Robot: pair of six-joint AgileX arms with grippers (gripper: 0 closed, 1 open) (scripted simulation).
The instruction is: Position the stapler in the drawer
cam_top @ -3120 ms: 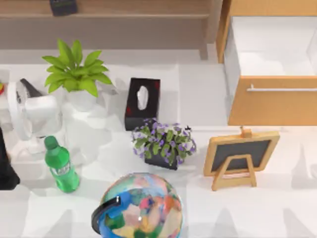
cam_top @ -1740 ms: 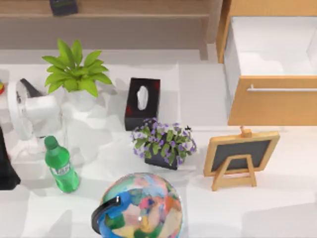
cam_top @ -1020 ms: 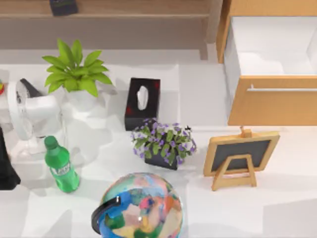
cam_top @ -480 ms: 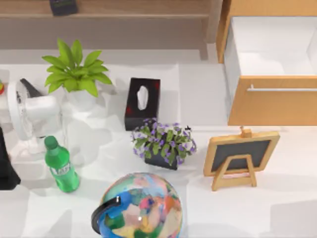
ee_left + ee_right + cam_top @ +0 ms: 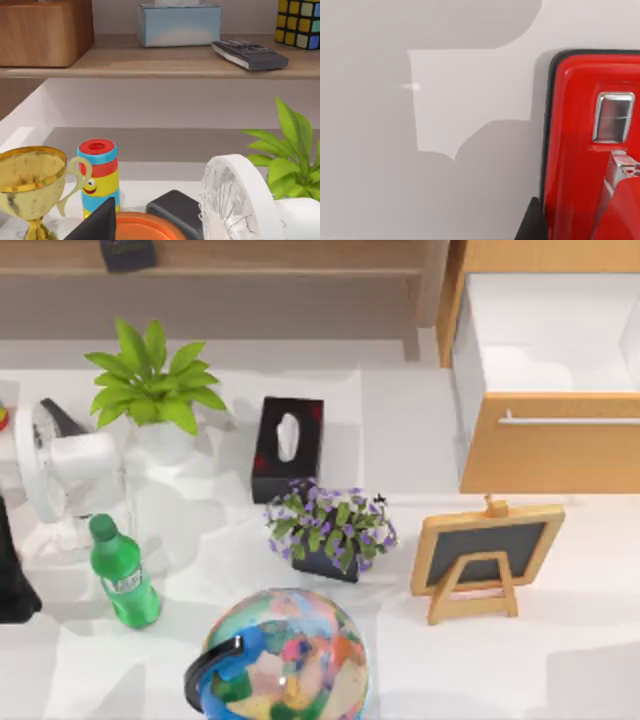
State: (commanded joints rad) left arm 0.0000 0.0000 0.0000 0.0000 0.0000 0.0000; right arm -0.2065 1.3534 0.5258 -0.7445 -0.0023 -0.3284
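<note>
Your stapler sits close under the right wrist cam: red glossy body w/ black edge trim and a silver metal insert, lying flat on the white table. A dark finger tip pokes in beside its edge, but you can't tell whether the right pincer is spread or closed, or touching the stapler.

The drawer is at the top view's right, far side: pulled out, orange-brown wood front w/ thin silver bar handle, white inside.

Just in front of the drawer front stands a wood-framed chalkboard easel. Left of it, mid table, a purple flower pot, w/ a black tissue box just behind it. A colourful globe is at the near edge. Toward the left: green bottle, white desk fan, leafy green plant in a white pot.

Left arm is at the top view's left edge, seen as a dark shape; left pincer state, can't tell either. Its wrist cam looks past the fan at a gold trophy cup, a striped toy can w/ red lid, an orange disc and a black block. On the wooden shelf behind: wood box, pale blue tissue box, remote control, Rubik's cube.
</note>
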